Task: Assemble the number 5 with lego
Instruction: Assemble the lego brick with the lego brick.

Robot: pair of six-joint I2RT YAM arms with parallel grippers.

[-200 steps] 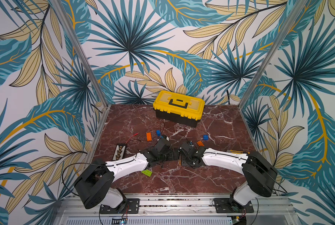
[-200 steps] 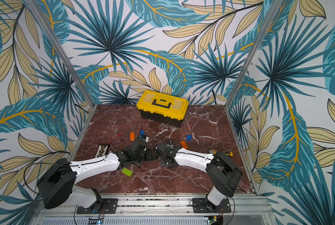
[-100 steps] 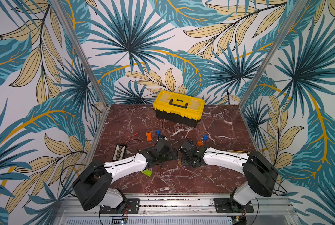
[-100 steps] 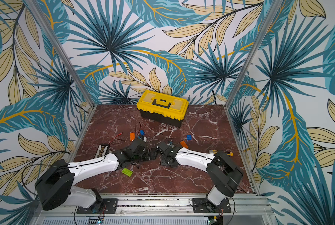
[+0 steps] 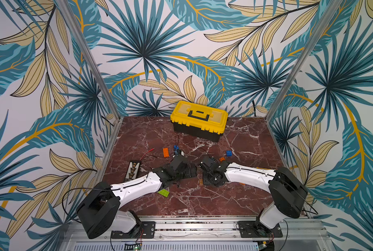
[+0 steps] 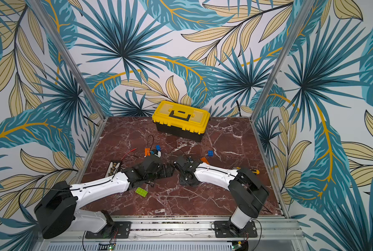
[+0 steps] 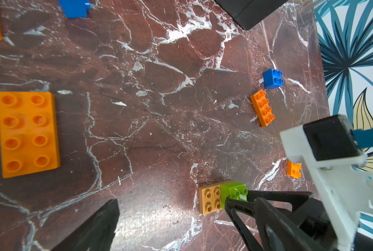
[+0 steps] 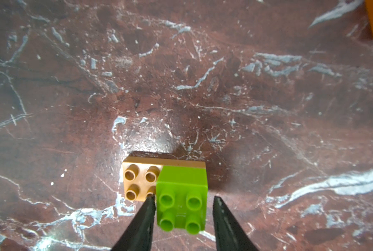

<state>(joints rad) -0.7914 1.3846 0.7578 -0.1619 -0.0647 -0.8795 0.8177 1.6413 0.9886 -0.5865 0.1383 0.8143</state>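
A small lime green lego brick (image 8: pixel 182 195) sits pressed onto one half of a tan lego brick (image 8: pixel 137 180) on the marble floor. My right gripper (image 8: pixel 183 208) stands over it, open. One finger is close beside the brick and the other is clear of it. In the left wrist view the same tan brick (image 7: pixel 209 201) and lime brick (image 7: pixel 233 191) lie by the right gripper's black fingers. My left gripper (image 7: pixel 185 228) is wide open with nothing in it. Both wrists meet mid-table, left gripper (image 5: pixel 190 171) facing right gripper (image 5: pixel 204 172).
Loose lego lies around: orange brick (image 5: pixel 165 152), blue brick (image 5: pixel 176 148), blue brick (image 5: pixel 228 153), orange brick (image 5: pixel 222 159), flat lime brick (image 5: pixel 163 192). A yellow-and-black toolbox (image 5: pixel 198 120) stands at the back. A battery strip (image 5: pixel 134 170) with red wires lies left.
The right gripper's jaws have parted and let go of the lime green brick, which stays on the tan one. The left gripper stays wide open.
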